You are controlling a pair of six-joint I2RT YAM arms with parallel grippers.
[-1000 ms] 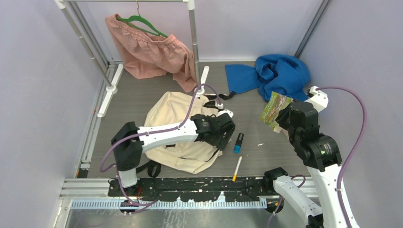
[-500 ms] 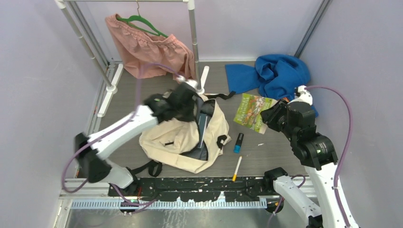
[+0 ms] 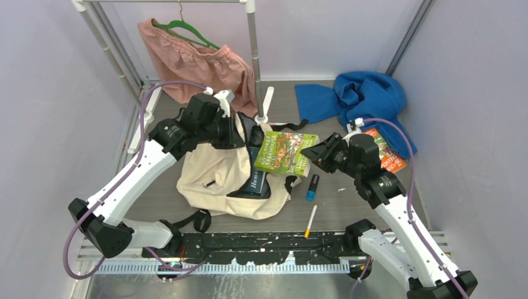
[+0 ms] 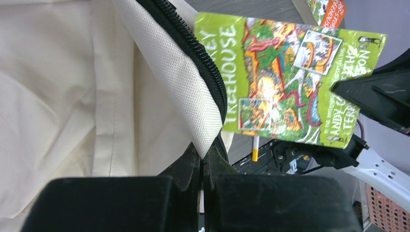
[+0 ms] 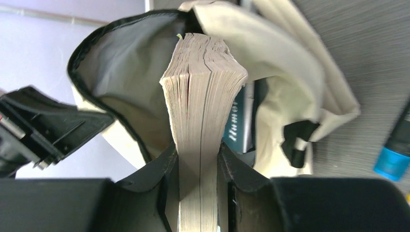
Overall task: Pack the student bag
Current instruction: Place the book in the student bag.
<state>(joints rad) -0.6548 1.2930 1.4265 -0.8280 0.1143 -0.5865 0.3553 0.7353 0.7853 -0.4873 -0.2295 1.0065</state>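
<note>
Student bag [image 3: 212,180] 1 | books [image 3: 393,161] 3, green book [image 3: 283,151] gripped | pens [image 3: 310,221] 2

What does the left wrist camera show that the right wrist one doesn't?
Left wrist only: the green book's printed cover, an orange book, a pen, the left gripper shut on the student bag's zipper rim. Right wrist only: that book's page edge, a dark book inside the bag, a blue marker. Both: the bag and green book.
</note>
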